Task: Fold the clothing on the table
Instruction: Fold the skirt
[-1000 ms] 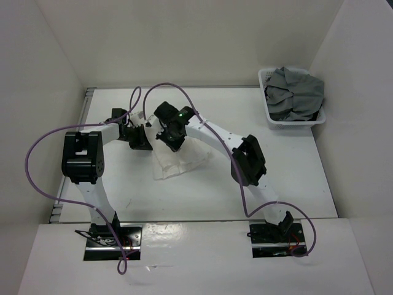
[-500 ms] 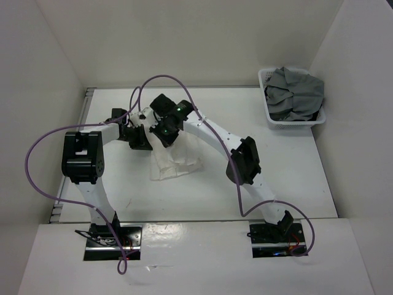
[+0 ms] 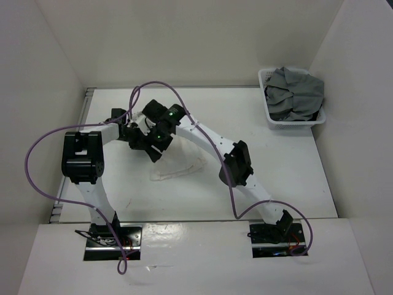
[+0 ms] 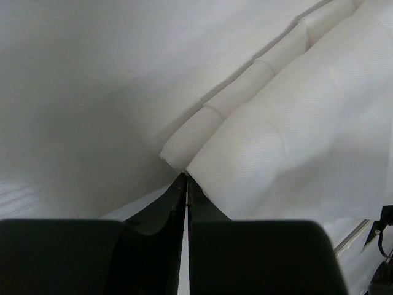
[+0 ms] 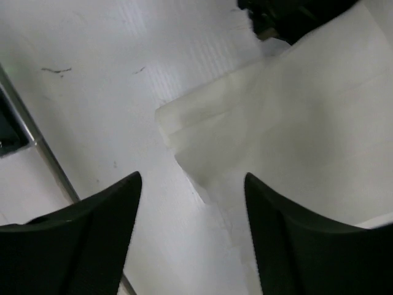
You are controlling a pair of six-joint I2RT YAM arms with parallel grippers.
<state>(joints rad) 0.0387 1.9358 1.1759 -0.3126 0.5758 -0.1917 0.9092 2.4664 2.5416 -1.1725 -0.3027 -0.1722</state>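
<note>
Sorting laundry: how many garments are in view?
2: a white garment on the table; a grey garment heaped in the basket, far right. More may hide beneath.

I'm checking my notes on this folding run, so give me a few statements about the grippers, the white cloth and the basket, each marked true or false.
1. The right gripper is open, with nothing between its fingers. True.
2. The left gripper is wide open. False: it is shut, its tips at the edge of the white cloth.
3. The basket is empty. False: grey clothes fill it.
4. The white cloth lies on the table. True.
</note>
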